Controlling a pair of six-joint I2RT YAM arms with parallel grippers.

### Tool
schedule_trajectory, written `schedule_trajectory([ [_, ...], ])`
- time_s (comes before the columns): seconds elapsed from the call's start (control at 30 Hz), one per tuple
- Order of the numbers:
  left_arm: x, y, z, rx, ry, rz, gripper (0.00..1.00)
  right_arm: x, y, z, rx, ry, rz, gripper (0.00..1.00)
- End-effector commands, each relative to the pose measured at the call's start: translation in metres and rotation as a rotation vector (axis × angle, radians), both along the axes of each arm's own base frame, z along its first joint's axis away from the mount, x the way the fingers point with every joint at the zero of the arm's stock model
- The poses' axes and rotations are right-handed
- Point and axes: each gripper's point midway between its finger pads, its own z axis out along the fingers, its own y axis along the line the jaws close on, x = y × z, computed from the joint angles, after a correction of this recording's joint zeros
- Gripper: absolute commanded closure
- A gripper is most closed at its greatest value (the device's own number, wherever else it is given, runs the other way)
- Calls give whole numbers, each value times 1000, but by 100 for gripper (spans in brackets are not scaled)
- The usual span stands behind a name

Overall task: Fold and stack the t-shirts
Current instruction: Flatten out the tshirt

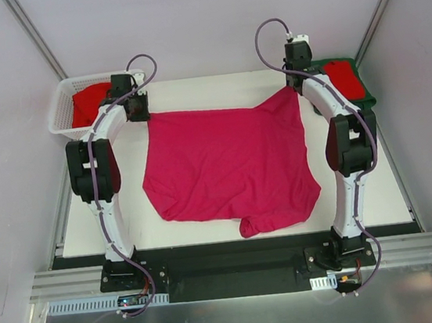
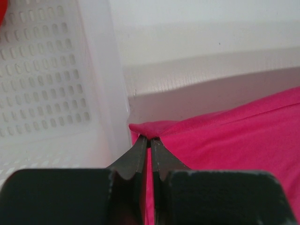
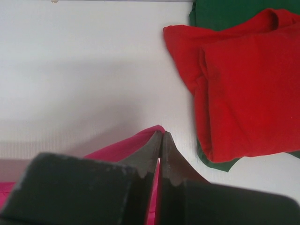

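A magenta-pink t-shirt [image 1: 229, 168] lies spread over the white table [image 1: 386, 196], its near hem bunched at the front. My left gripper [image 1: 142, 109] is shut on the shirt's far left corner [image 2: 149, 127], right next to the white basket [image 2: 47, 89]. My right gripper [image 1: 295, 82] is shut on the shirt's far right corner [image 3: 157, 130], held slightly lifted. A folded red t-shirt [image 3: 243, 93] lies on a folded dark green t-shirt [image 3: 220, 14] at the far right [image 1: 345, 78]. Another red t-shirt [image 1: 89, 104] sits in the basket.
The white lattice basket [image 1: 64, 109] stands at the table's far left corner. Grey walls enclose the table on three sides. A black rail [image 1: 237, 265] carries the arm bases at the near edge.
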Motion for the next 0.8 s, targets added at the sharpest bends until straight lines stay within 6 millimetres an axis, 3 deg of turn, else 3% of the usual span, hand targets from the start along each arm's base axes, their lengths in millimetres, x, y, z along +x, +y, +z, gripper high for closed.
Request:
schedule_trajectory([
  [0.0, 16, 11, 15, 31, -61, 11, 100, 14, -3, 47, -1, -126, -8, 99],
  [0.1, 11, 8, 32, 19, -87, 10, 100, 2, -3, 70, 19, -150, -1, 99],
  [0.17, 4, 6, 65, -4, -139, 19, 100, -12, 1, 78, 43, -150, 20, 99],
  [0.2, -2, 5, 74, -18, -145, 21, 100, -22, 1, 106, 60, -196, 31, 99],
  [0.23, -10, -1, 105, -52, -197, 8, 100, -32, 5, 115, 77, -196, 54, 99],
  [0.27, -18, -3, 116, -62, -208, -3, 100, -40, 6, 124, 88, -198, 70, 99],
  [0.3, -26, -7, 130, -92, -219, 3, 100, -54, 13, 152, 117, -236, 117, 99],
  [0.33, -41, -12, 164, -124, -271, -13, 100, -68, 14, 156, 123, -210, 136, 99],
  [0.4, -61, -16, 191, -142, -309, -29, 100, -89, 17, 179, 141, -232, 169, 99],
  [0.43, -83, -16, 219, -149, -350, -41, 100, -110, 16, 206, 153, -275, 184, 99],
  [0.5, -107, -16, 249, -148, -401, -48, 100, -136, 12, 231, 155, -324, 188, 99],
  [0.53, -131, -15, 275, -149, -448, -56, 100, -162, 7, 261, 158, -390, 192, 99],
  [0.6, -158, -16, 300, -153, -493, -74, 100, -187, 2, 289, 158, -452, 189, 99],
  [0.63, -181, -15, 322, -146, -549, -81, 100, -214, -2, 312, 163, -506, 191, 99],
  [0.7, -211, -11, 338, -133, -575, -74, 100, -242, -8, 335, 175, -569, 185, 99],
  [0.73, -236, -9, 356, -129, -631, -73, 100, -255, -9, 343, 180, -588, 188, 99],
  [0.77, -251, -8, 361, -129, -643, -70, 100, -279, -13, 359, 189, -639, 190, 99],
])
